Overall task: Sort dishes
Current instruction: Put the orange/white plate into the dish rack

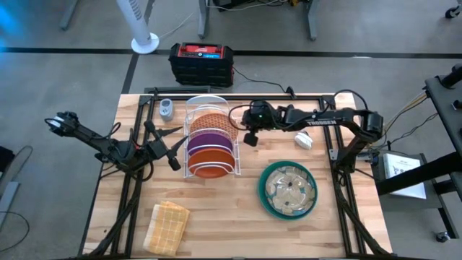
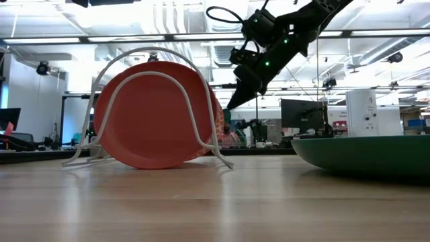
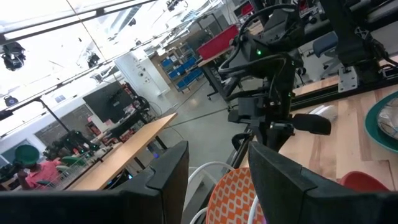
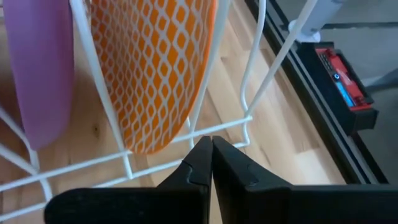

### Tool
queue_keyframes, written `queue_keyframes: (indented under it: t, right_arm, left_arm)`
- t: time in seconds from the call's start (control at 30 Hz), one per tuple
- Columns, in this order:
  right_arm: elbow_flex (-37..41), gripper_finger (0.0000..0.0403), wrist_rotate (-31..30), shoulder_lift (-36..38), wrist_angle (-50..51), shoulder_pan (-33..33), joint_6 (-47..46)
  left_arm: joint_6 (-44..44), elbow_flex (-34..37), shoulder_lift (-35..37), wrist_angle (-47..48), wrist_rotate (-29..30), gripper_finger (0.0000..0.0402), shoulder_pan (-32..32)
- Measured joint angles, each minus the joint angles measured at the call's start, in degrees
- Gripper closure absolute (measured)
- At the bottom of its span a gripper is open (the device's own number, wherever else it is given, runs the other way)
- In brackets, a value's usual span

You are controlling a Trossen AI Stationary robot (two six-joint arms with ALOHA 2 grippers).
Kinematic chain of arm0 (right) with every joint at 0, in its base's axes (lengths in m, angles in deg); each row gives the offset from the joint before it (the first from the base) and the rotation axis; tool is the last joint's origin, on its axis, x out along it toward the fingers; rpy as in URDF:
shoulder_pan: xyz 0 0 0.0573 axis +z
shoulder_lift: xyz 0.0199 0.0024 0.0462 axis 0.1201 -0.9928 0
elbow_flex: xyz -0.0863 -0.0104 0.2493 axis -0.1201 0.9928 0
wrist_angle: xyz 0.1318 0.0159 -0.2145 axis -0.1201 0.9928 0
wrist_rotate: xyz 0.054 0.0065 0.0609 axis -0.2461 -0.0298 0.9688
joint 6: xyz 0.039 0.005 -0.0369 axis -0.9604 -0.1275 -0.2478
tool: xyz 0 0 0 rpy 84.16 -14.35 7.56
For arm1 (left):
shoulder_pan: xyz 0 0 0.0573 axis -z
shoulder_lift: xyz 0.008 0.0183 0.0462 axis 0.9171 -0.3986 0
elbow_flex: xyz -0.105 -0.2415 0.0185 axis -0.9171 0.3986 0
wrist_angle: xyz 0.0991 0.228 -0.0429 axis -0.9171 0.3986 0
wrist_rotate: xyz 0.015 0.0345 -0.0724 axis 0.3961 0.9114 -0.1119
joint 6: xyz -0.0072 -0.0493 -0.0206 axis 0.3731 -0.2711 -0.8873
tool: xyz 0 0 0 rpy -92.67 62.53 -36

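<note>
While the right gripper (image 4: pixel 210 163) is hovering with jaws closed on nothing beside the orange-patterned plate (image 4: pixel 155 68) standing in the white wire rack (image 1: pixel 210 137), and the left gripper (image 1: pixel 173 152) is waiting half open, a regrasp is risking snagging the wire.

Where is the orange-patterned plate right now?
In the high view the orange-patterned plate stands on edge in the white wire rack at table centre, behind the purple plate, with the shut right hand just beside the rack.
</note>
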Motion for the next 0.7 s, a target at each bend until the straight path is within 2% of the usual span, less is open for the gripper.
queue_keyframes:
  t: [0.37,0.7]
  right_arm:
    - [0.02,0.0402,0.20,-2.65,-3.02,0.04,-0.28]
    - [0.02,0.0403,3.05,-2.69,-5.93,0.02,-0.39]
  left_arm:
    - [0.00,0.00,0.00,0.02,0.00,0.0246,0.00]
    - [0.00,0.00,0.00,0.13,0.00,0.0246,-0.07]
